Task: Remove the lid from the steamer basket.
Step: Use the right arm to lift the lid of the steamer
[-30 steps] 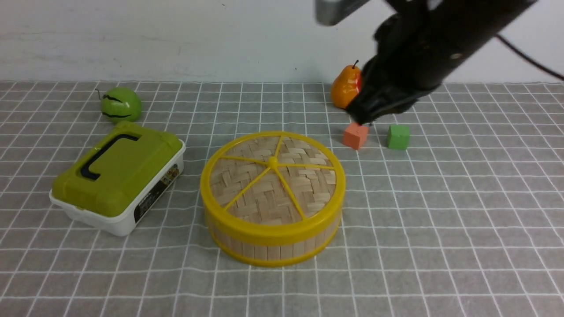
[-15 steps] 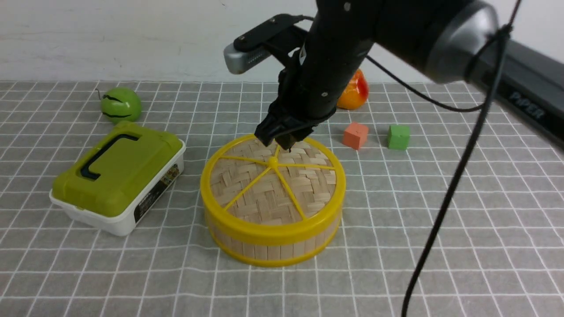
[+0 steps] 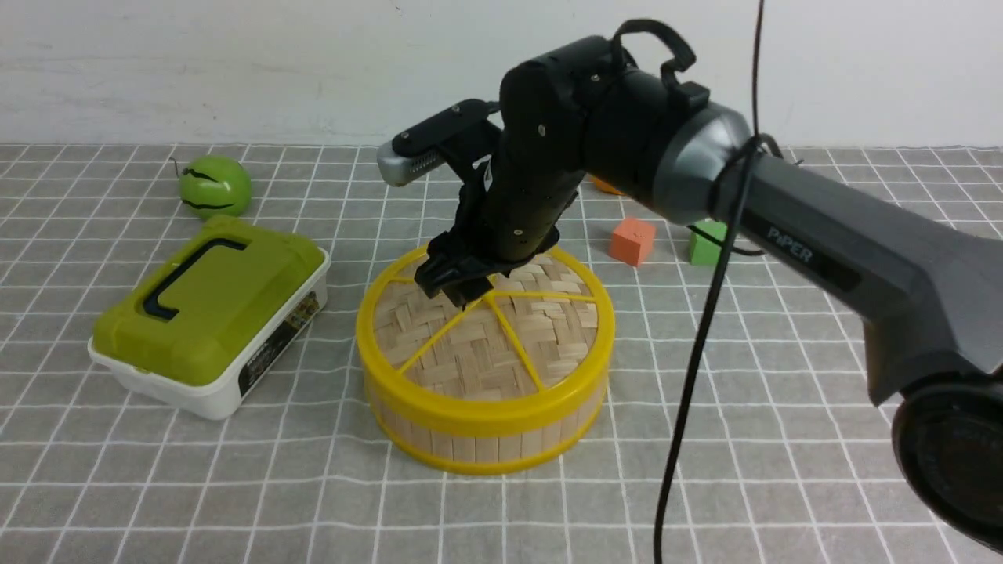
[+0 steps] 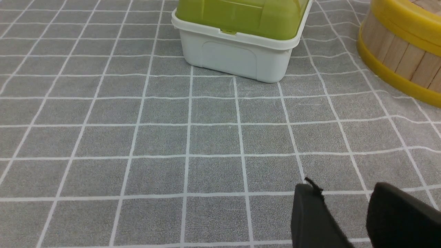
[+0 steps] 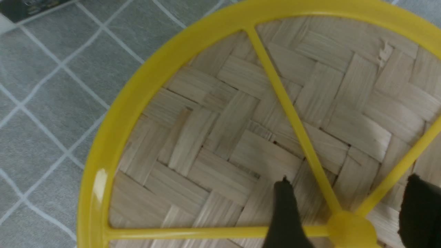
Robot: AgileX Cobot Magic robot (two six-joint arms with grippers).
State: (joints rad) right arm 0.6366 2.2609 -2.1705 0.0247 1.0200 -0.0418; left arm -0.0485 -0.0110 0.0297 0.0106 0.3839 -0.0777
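Note:
The lid [image 3: 501, 345], woven bamboo with a yellow rim and spokes, sits shut on the steamer basket [image 3: 478, 442] in the middle of the cloth. My right gripper [image 3: 458, 288] hangs just over the lid's centre, jaws open. In the right wrist view the lid [image 5: 241, 137] fills the frame. There the centre knob [image 5: 351, 229] lies between the two black fingers of the right gripper [image 5: 348, 179], which do not touch it. My left gripper [image 4: 342, 187] is low over bare cloth, open and holding nothing. The basket's wall [image 4: 396, 58] shows off to one side.
A white box with an olive-green lid [image 3: 208, 313] stands left of the basket, also in the left wrist view [image 4: 237, 58]. At the back lie a green fruit [image 3: 215, 186], an orange cube [image 3: 631, 240] and a green cube [image 3: 705, 244]. A black cable [image 3: 697, 352] hangs from the right arm.
The right arm swung from the back right, near the cubes, to above the lid's centre and came lower. Its jaws went from shut to open.

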